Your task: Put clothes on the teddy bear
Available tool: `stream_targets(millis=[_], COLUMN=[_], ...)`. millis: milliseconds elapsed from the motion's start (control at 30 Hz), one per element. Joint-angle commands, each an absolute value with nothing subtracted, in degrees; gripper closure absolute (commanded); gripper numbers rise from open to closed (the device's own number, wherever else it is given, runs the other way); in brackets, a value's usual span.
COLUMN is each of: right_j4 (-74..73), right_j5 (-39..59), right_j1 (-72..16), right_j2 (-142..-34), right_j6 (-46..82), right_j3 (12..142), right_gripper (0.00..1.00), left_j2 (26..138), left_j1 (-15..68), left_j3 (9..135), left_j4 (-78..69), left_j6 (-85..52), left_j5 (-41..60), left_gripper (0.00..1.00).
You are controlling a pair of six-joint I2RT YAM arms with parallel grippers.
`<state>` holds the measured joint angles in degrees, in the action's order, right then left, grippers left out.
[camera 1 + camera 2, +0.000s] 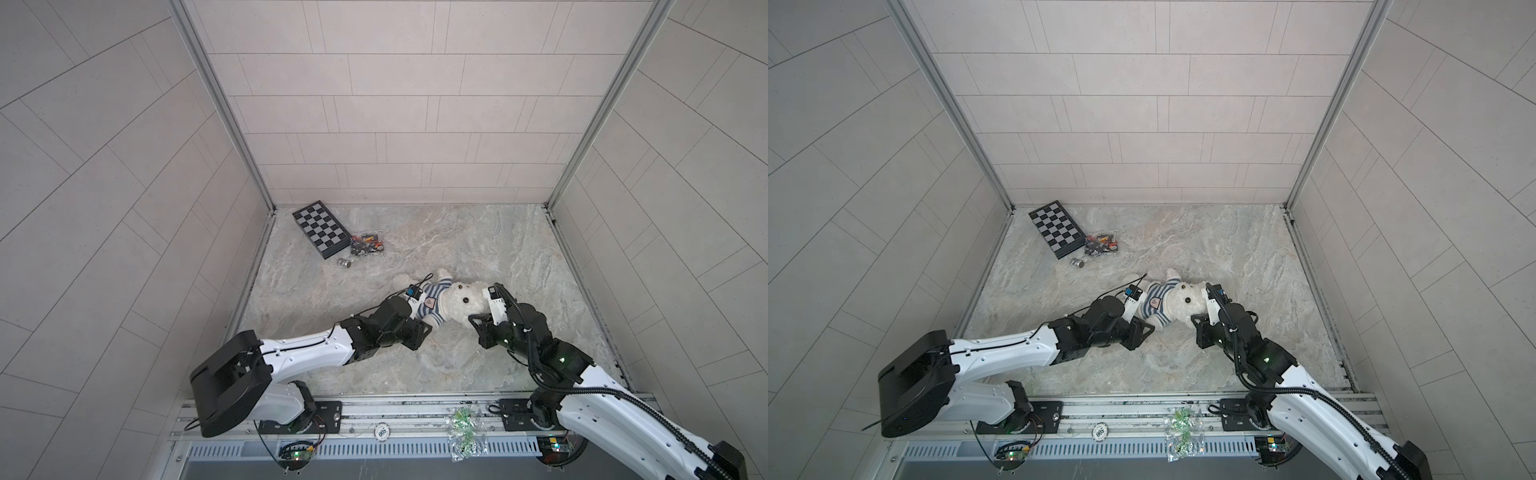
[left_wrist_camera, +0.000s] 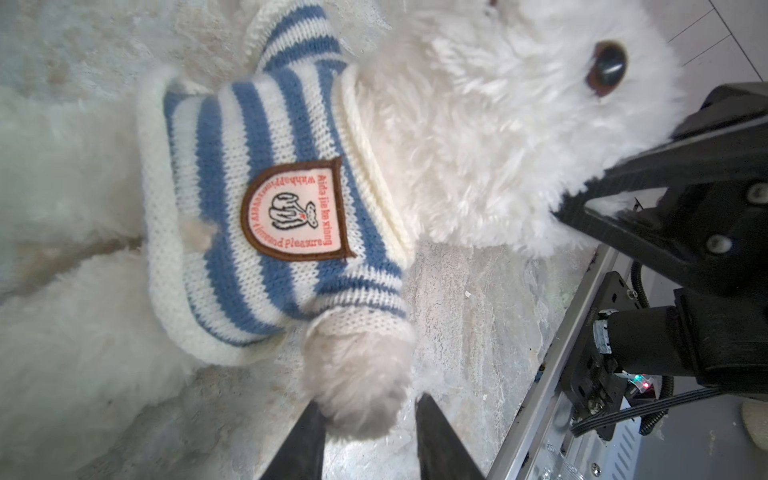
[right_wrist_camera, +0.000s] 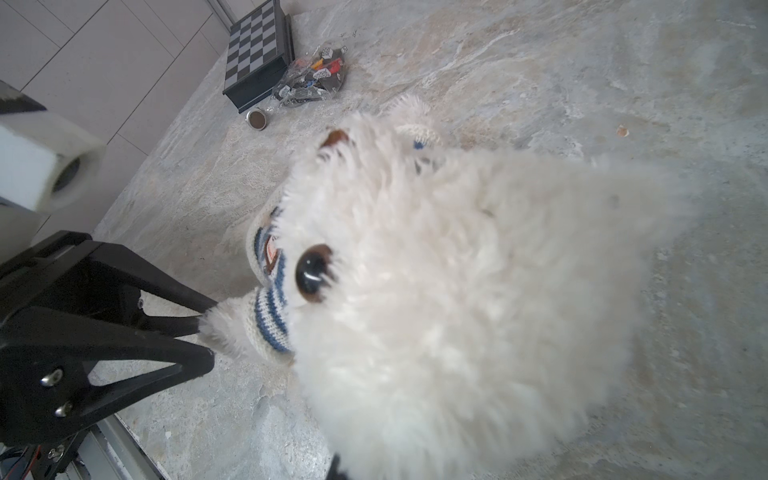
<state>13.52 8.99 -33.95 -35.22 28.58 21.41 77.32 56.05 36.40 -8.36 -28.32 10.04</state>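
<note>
On the marble floor, fluffy white teddy bear (image 1: pixel 455 301) wears striped shirt (image 1: pixel 432 299).

Folded chessboard (image 1: pixel 320 229) by the far-left corner, bag of small pieces (image 1: pixel 366 245) touching it.

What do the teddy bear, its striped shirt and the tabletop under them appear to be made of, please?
Teddy bear: long fluffy white plush, glossy dark eyes, likely plastic. Striped shirt: blue-and-cream knit; loops and ribbed hems show, with a sewn embroidered badge. Tabletop: matte grey-beige marble-look veining; real stone or printed laminate cannot be told.
</note>
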Motion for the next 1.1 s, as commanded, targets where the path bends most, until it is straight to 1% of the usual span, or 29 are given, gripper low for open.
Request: stream_targets(millis=[0,100,133,233,300,400,467,633,733,833,933,1067], right_j4=[11.0,10.8,10.8,11.2,11.9,14.4,18.5,31.1,34.2,30.1,22.1,16.7], right_j5=[8.5,8.5,8.4,8.1,7.8,6.9,5.4,1.8,3.2,8.2,9.0,3.4], right_j1=[-33.8,-33.8,-33.9,-33.8,-33.8,-33.7,-33.7,-33.8,-33.8,-35.3,-40.5,-49.7], right_j2=[-34.6,-34.6,-34.6,-34.6,-34.5,-33.6,-32.1,-27.4,-27.6,-29.8,-32.7,-40.2], right_j6=[29.1,29.1,29.1,29.0,28.8,27.7,26.3,21.6,20.3,21.9,24.2,23.6], right_j3=[21.8,21.8,21.7,21.8,22.0,23.2,25.3,34.9,39.6,39.3,36.5,35.9], right_gripper=[1.0,1.0,1.0,1.0,0.99,0.82,0.72,0.61,0.61,0.62,0.65,0.7], left_j2=[79.2,80.9,81.3,81.4,81.0,80.1,79.8,80.2,80.7,80.7,80.7,80.9], left_j1=[56.2,56.2,56.2,56.2,56.1,55.6,55.4,55.2,55.1,55.0,55.0,55.0], left_j3=[38.7,39.7,39.9,40.0,39.8,39.3,39.0,38.7,38.6,38.2,38.2,38.2], left_j4=[-8.8,-7.6,-7.6,-7.8,-7.5,-7.6,-8.0,-9.6,-10.7,-12.5,-13.1,-13.6], left_j6=[-27.2,-27.1,-27.2,-27.2,-27.2,-27.3,-27.6,-28.4,-28.9,-29.7,-30.1,-30.5], left_j5=[9.6,8.3,8.0,8.0,7.6,8.0,8.4,9.6,10.0,11.1,11.9,12.4], left_gripper=[0.62,0.64,0.66,0.81,0.88,0.97,1.0,1.0,1.0,1.0,1.0,1.0])
